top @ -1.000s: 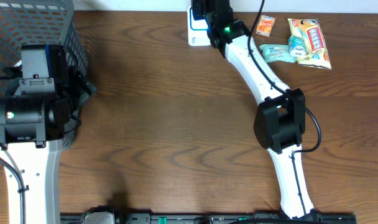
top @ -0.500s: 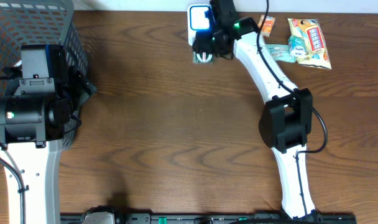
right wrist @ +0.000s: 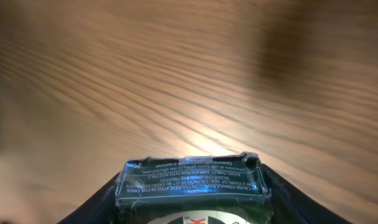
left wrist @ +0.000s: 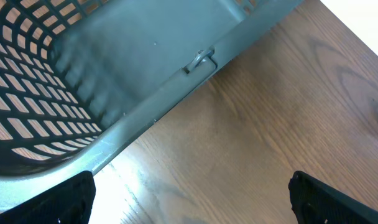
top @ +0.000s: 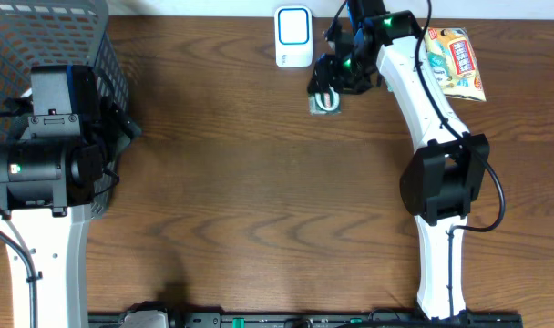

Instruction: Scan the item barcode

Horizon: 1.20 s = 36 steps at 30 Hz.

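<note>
You are holding the packet (right wrist: pixel 192 186) in the right fingers (right wrist: pixel 279 208), which are clamping it from both sides above the desk (top: pixel 259 182). The pickup is behind you. From overhead the packet (top: pixel 327 100) is hanging near the scanner (top: pixel 294 36), just off its lower right corner and not in front of its face. You have already held the packet at the scanner and are now moving it away, so treat setting it down as the part left to do. The wrist view is showing only a printed warning panel, not a barcode, and you are probably about to release the packet onto the desk, away from the scanner.

The left fingers (left wrist: pixel 58 199) are standing wide apart and gripping nothing, hovering at the rim of the basket (left wrist: pixel 176 93). The part of the basket that is showing is holding nothing you can make out. More snack packets (top: pixel 455 59) are lying at the desk's far right.
</note>
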Each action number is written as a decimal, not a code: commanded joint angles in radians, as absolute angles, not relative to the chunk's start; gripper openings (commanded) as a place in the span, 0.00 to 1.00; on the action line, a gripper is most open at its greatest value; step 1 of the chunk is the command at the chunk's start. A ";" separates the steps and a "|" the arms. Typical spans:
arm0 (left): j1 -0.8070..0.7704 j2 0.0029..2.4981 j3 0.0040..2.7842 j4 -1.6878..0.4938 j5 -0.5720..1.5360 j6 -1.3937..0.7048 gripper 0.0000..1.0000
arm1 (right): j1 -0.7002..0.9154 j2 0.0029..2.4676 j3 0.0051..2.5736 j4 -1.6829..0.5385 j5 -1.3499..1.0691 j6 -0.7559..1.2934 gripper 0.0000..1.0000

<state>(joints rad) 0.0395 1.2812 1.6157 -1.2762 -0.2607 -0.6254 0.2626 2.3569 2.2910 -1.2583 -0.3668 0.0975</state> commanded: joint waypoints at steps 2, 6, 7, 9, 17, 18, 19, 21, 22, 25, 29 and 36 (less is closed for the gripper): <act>0.047 1.281 1.621 -1.279 -0.271 -0.630 0.98 | 0.293 2.333 2.235 -1.263 -0.123 -0.226 0.55; 0.047 1.281 1.621 -1.279 -0.271 -0.630 0.98 | 0.295 2.336 2.123 -1.234 -0.059 -0.321 0.70; 0.047 1.281 1.621 -1.279 -0.271 -0.630 0.98 | 0.295 2.336 2.095 -1.220 -0.053 -0.343 0.70; 0.047 1.281 1.621 -1.279 -0.271 -0.630 0.98 | 0.295 2.336 2.037 -1.179 -0.047 -0.376 0.71; 0.047 1.281 1.621 -1.279 -0.271 -0.630 0.98 | 0.295 2.318 2.048 -1.155 -0.002 -0.167 0.86; 0.047 1.281 1.621 -1.279 -0.271 -0.630 0.98 | 0.295 2.311 2.070 -1.171 -0.002 -0.128 0.88; 0.047 1.281 1.621 -1.279 -0.271 -0.630 0.98 | 0.295 2.302 2.088 -1.187 -0.002 -0.094 0.89; 0.047 1.281 1.621 -1.279 -0.271 -0.630 0.98 | 0.296 2.282 2.129 -1.230 -0.008 -0.007 0.88; 0.047 1.281 1.621 -1.279 -0.271 -0.630 0.98 | 0.297 2.274 2.143 -1.250 -0.016 0.038 0.86; 0.047 1.281 1.621 -1.279 -0.271 -0.630 0.98 | 0.300 2.247 2.152 -1.296 -0.096 0.190 0.75; 0.047 1.281 1.621 -1.279 -0.271 -0.630 0.98 | 0.311 2.253 2.144 -1.306 -0.202 0.312 0.68; 0.047 1.281 1.621 -1.279 -0.271 -0.630 0.98 | 0.358 2.276 2.095 -1.247 -0.063 0.831 0.74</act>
<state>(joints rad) 0.0395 1.2812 1.6157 -1.2762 -0.2607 -0.6254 0.3305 2.2639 2.1189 -1.2667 -0.1452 0.5140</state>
